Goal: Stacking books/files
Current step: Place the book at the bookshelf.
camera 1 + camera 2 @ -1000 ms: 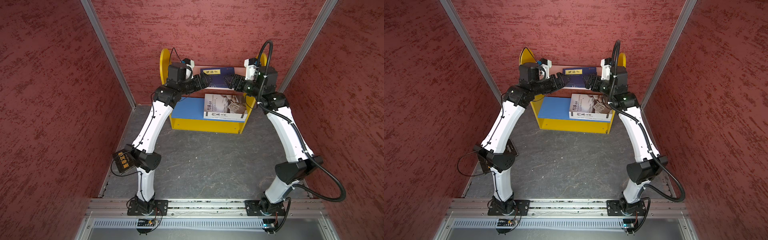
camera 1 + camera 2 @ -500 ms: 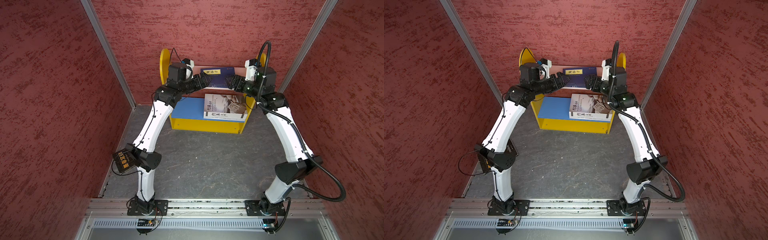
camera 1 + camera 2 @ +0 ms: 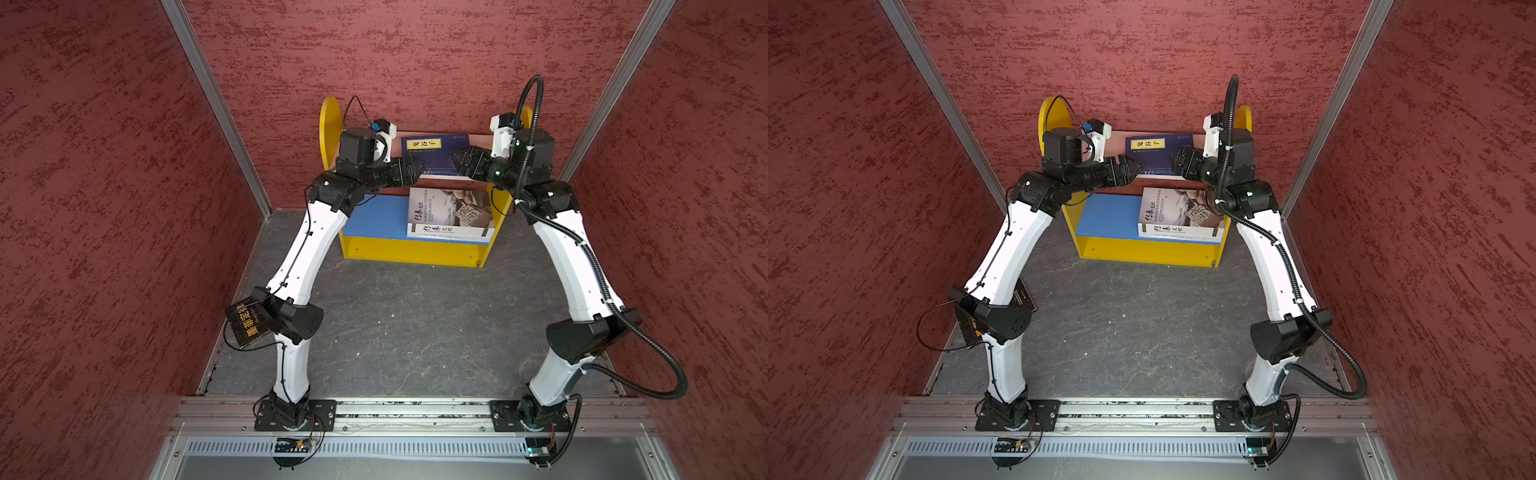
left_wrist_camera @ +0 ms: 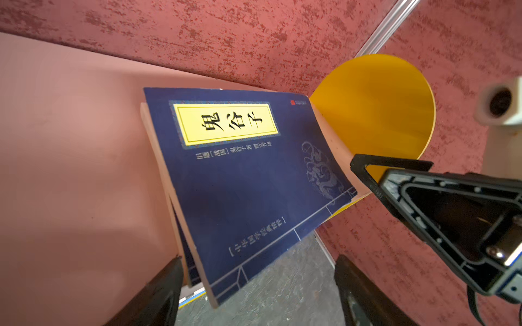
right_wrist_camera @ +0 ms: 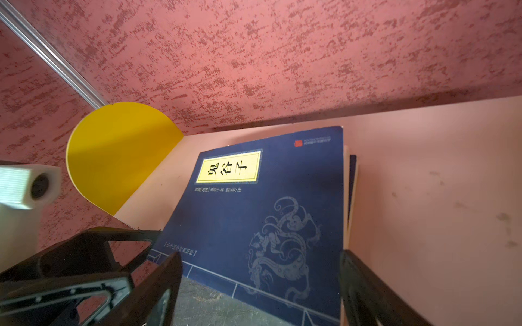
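Two navy yellow-labelled books [image 3: 436, 162] lie stacked on the upper board of the yellow bookshelf [image 3: 411, 251], white-grey books [image 3: 451, 210] below. Left gripper [image 3: 417, 168] and right gripper [image 3: 456, 158] flank the navy pair, jaws wide, empty. A black gold-lettered book [image 3: 249, 326], well off the shelf, looks unstacked.

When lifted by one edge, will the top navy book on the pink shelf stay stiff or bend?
Probably bends: the top navy book looks thin, softcover. It may slide on the second navy book beneath. Its corner overhangs the pink shelf, so it could tip.
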Motion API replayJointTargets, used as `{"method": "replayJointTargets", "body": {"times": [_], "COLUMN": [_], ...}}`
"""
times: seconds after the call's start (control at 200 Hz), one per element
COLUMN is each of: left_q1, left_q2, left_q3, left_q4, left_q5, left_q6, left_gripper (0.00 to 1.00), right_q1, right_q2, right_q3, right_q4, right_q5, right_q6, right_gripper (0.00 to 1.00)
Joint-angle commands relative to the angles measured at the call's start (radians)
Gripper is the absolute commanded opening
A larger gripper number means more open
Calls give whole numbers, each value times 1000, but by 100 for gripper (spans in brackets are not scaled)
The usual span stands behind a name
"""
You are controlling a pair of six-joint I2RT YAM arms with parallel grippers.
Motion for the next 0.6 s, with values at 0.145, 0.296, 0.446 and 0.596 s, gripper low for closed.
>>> {"method": "replayJointTargets", "body": {"times": [0.145, 0.296, 0.446, 0.596], "left_q1": [-8, -11, -18, -35], "left_q2": [4, 2, 2, -8], "left_q3": [-27, -35, -42, -79], "left_q4": [7, 9, 14, 57], "left_q5": [-46, -66, -112, -174], "left_q6": [178, 219, 265, 301], "left_gripper": [79, 77, 75, 69], "right_q1": [3, 6, 13, 14], "right_q2": [3, 3, 6, 2], "right_q3": [15, 15, 15, 15], "right_q4": [-63, -73, -89, -91], "right_q5": [8, -17, -19, -17], "right_q6": [-32, -24, -23, -21], "right_gripper": [86, 85, 84, 84]}}
